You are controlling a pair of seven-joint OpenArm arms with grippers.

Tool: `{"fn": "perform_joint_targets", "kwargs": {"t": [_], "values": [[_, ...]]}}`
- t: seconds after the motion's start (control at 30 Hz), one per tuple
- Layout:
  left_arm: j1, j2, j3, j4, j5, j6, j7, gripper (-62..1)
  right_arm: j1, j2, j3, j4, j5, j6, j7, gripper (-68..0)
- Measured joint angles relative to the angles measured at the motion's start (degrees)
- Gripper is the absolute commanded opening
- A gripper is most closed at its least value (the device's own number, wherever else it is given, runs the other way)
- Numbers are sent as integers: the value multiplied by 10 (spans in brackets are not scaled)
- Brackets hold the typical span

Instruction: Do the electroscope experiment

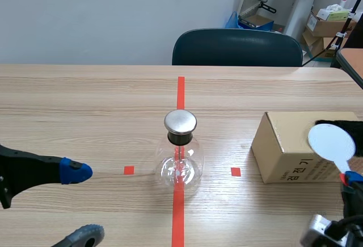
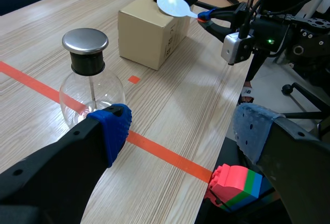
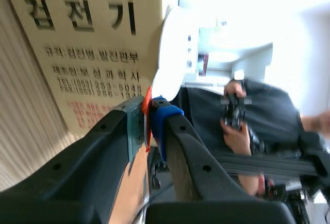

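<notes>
- Black and blue-padded, the left gripper (image 1: 82, 203) hovers well above the wood-grain worktop (image 1: 85, 99) at the near left. Its fingers are spread wide with nothing between them.
- Glass makes up the electroscope (image 1: 180, 156), a round clear flask that stands upright at the worktop's middle, at about 2 o'clock from the left gripper and well apart from it. In the left wrist view it sits ahead of the blue-padded finger, not between the two.
- A black stopper closes the flask's neck and carries a flat round metal cap (image 1: 180, 121). A thin rod hangs down inside the glass.
- An orange-red tape line (image 1: 180, 91) runs under the flask from 12 to 6 o'clock. Small tape squares (image 1: 129, 170) lie at the flask's 9 and 3 o'clock.
- A cardboard box (image 1: 283, 145) with printed lettering on its near side rests at 3 o'clock from the flask, apart from it.
- A black object (image 1: 340, 126) lies on top of the box at its far right; what it is cannot be told.
- The white disc (image 1: 330, 141), a flat round paddle on a short handle, is held in front of the box's right end.
- The right gripper (image 3: 148, 118) is clamped narrowly on that handle, with the disc at about 11 o'clock from it in the scene view.
- A dark chair (image 1: 237, 47) stands behind the worktop at about 1 o'clock from the flask.
</notes>
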Motion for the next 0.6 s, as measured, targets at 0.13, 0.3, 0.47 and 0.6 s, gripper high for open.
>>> {"fn": "perform_joint_targets", "kwargs": {"t": [0.13, 0.3, 0.47, 0.6], "values": [[0, 0, 0, 0, 0, 0, 0, -172, 0, 2, 4, 0, 14, 2, -123, -667], [0, 0, 0, 0, 0, 0, -2, -172, -1, 6, 8, 0, 0, 1, 46, -667], [0, 0, 0, 0, 0, 0, -20, -172, -1, -1, 2, 0, 11, 2, -85, -667], [0, 0, 0, 0, 0, 0, -43, -172, -2, 3, 9, 0, 11, 2, -90, -667]]}}
